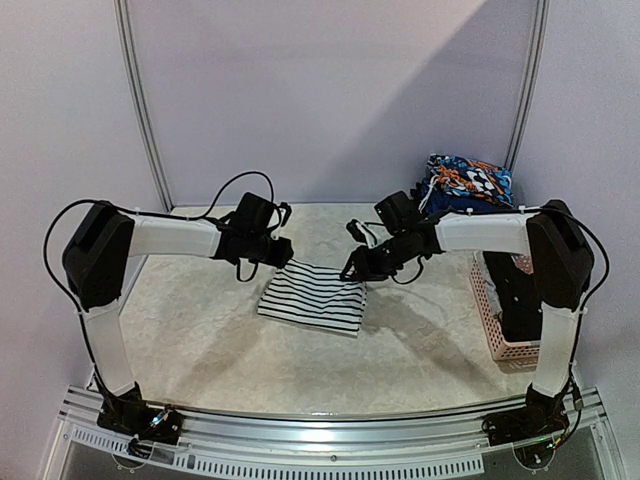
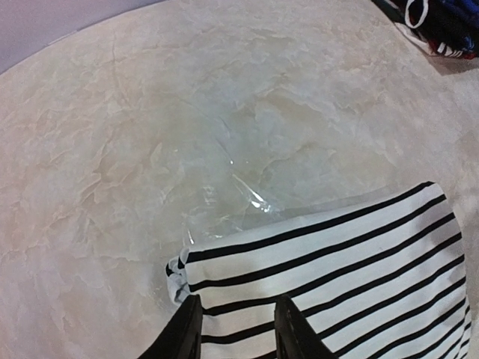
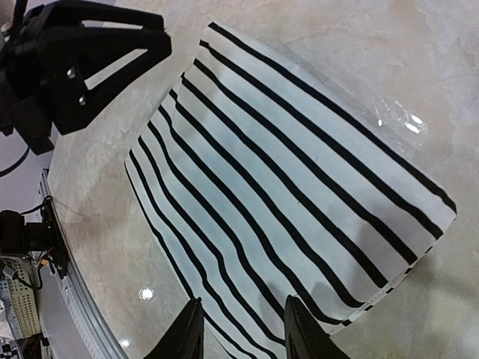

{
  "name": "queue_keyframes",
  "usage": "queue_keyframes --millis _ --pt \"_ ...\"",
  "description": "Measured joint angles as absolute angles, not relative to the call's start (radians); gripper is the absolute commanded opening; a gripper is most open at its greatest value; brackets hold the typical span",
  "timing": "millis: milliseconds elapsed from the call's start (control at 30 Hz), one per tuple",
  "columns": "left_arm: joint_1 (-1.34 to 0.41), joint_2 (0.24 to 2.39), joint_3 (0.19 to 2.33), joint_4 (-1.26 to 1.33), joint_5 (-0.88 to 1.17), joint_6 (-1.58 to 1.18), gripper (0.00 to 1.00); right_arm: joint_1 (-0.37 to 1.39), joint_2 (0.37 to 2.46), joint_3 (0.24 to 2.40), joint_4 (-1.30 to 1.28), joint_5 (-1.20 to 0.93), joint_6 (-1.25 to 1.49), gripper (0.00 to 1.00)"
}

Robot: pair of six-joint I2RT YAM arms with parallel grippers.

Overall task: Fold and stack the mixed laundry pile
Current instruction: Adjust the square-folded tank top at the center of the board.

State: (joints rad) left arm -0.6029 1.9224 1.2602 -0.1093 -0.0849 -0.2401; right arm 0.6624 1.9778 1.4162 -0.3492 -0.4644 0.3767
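Observation:
A folded black-and-white striped garment (image 1: 312,295) lies flat in the middle of the table. My left gripper (image 1: 278,256) hovers at its far left corner. In the left wrist view it (image 2: 238,333) stands open, with the striped cloth (image 2: 337,277) flat between the fingers and nothing pinched. My right gripper (image 1: 356,268) is at the garment's far right corner. The right wrist view shows it (image 3: 243,333) open too, over the striped cloth (image 3: 292,179) near its edge. A stack of folded garments (image 1: 468,185), topped by a blue-and-orange print, sits at the back right.
A pink lattice basket (image 1: 492,312) stands at the right edge, partly behind my right arm, with something dark inside. The stack's edge (image 2: 441,22) shows at the top right of the left wrist view. My left gripper (image 3: 82,60) appears at the top left of the right wrist view.

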Motion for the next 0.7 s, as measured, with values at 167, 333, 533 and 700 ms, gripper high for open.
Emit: queue_keyframes --millis 167,333,533,700 --pt "-0.594 1.97 1.289 -0.107 -0.038 -0.234 0.33 0.685 1.979 1.372 -0.334 -0.467 0.385 0.37" --pt "-0.591 2.013 1.311 -0.102 0.015 -0.23 0.32 0.694 1.98 1.33 -0.31 -0.477 0.393 0.37" --pt "-0.578 2.071 1.344 -0.095 0.049 -0.231 0.32 0.696 1.985 1.277 -0.283 -0.493 0.404 0.36" --pt "-0.559 2.105 1.353 -0.095 0.064 -0.231 0.31 0.698 1.996 1.258 -0.278 -0.501 0.404 0.36"
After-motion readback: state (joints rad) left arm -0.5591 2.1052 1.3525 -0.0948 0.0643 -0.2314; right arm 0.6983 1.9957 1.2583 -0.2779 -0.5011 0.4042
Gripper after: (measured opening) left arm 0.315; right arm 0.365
